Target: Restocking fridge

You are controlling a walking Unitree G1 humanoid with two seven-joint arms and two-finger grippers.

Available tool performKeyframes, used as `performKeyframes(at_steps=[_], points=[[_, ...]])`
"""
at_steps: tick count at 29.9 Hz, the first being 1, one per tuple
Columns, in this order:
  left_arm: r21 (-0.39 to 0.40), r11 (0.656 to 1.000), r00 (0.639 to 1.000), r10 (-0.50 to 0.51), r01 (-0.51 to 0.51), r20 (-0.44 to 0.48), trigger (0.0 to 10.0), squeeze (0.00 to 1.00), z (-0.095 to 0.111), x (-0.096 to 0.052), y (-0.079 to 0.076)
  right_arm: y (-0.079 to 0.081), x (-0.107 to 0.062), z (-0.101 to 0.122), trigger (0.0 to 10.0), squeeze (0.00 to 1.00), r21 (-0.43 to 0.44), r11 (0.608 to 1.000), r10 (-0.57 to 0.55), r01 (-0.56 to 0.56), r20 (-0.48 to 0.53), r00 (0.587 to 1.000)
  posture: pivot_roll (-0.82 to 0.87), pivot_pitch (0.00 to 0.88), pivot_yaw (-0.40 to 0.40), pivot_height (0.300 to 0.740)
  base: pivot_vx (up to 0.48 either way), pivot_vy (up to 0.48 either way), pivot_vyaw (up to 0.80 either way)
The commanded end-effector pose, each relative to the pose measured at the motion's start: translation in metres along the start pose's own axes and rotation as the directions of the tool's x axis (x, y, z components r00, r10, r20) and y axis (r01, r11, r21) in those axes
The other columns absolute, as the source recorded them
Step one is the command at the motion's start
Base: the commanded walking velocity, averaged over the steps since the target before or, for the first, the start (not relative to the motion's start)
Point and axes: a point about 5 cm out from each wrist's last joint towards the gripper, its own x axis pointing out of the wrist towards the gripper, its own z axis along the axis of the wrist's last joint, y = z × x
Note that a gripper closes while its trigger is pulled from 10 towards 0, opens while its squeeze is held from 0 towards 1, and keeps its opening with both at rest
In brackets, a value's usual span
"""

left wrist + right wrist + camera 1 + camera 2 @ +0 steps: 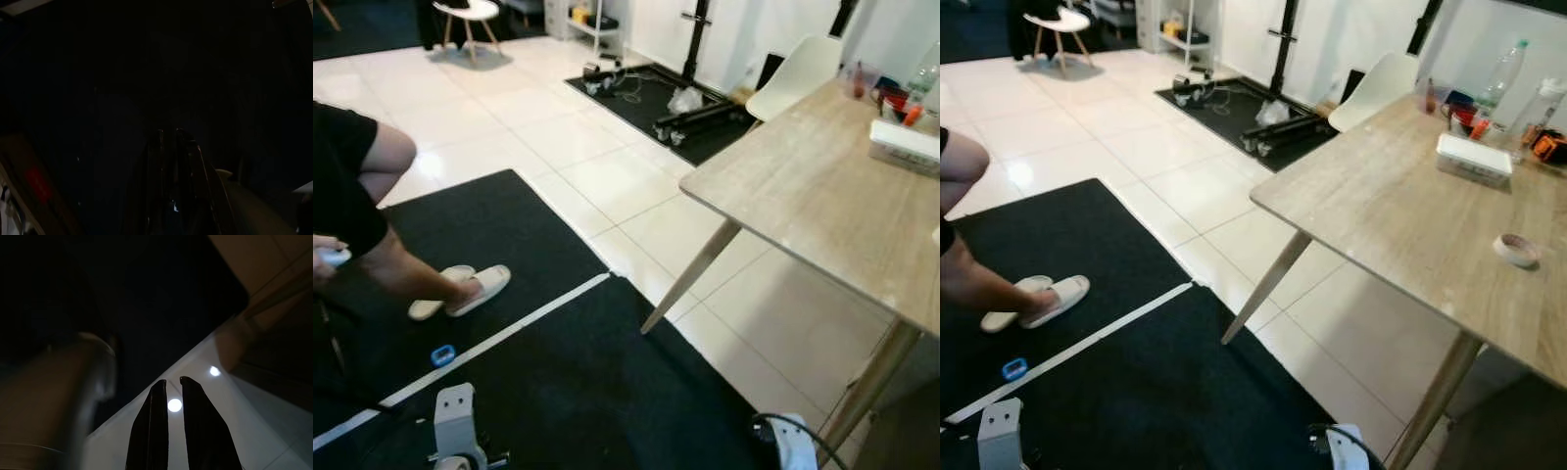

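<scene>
A light wooden table (1400, 211) stands to my right. At its far end are a clear plastic bottle (1504, 70), a white box (1473, 159) and some small red and orange items. A roll of tape (1516, 249) lies nearer on the tabletop. Both arms are moving at my sides over a black mat. My left gripper (169, 131) is barely visible in the dark, its fingers together. My right gripper (171, 381) points down at the floor, shut and holding nothing.
A person's bare leg (401, 269) and white slippers (460, 291) are on the black mat (568, 382) at my left, near a small blue object (442, 354). A white chair (1379, 86) is tucked behind the table. A black stand with cables (690, 113) sits further back.
</scene>
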Motion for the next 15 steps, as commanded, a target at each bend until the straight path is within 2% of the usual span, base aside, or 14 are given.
performKeyframes(at_steps=[1, 7, 11, 15], points=[[-0.014, 1.0, 0.999, -0.022, 0.022, -0.037, 10.0, 0.0, -0.012, 0.0, -0.009, -0.009, -0.002, -0.006, 10.0, 0.0, -0.006, 1.0, -0.019, 0.019, -0.02, 1.0, 0.05, 0.004, -0.091, 0.74, 0.311, 0.0, 0.0], [-0.017, 1.0, 0.999, -0.013, 0.013, -0.05, 10.0, 0.0, -0.017, -0.002, -0.005, -0.028, -0.007, -0.013, 10.0, 0.0, -0.012, 0.999, -0.038, 0.038, -0.029, 0.999, 0.06, 0.01, -0.092, 0.74, 0.312, 0.0, 0.0], [-0.018, 1.0, 0.998, -0.014, 0.013, -0.06, 10.0, 0.0, -0.021, -0.003, -0.004, -0.03, -0.008, -0.013, 10.0, 0.0, -0.01, 0.999, -0.036, 0.036, -0.028, 0.999, 0.06, 0.012, -0.088, 0.74, 0.311, 0.0, 0.0], [-0.014, 0.999, 0.996, -0.03, 0.028, -0.082, 10.0, 0.0, -0.028, -0.004, -0.011, -0.027, -0.007, -0.012, 10.0, 0.0, -0.016, 1.0, -0.027, 0.026, -0.027, 0.999, 0.07, 0.014, -0.089, 0.74, 0.31, 0.0, 0.0]])
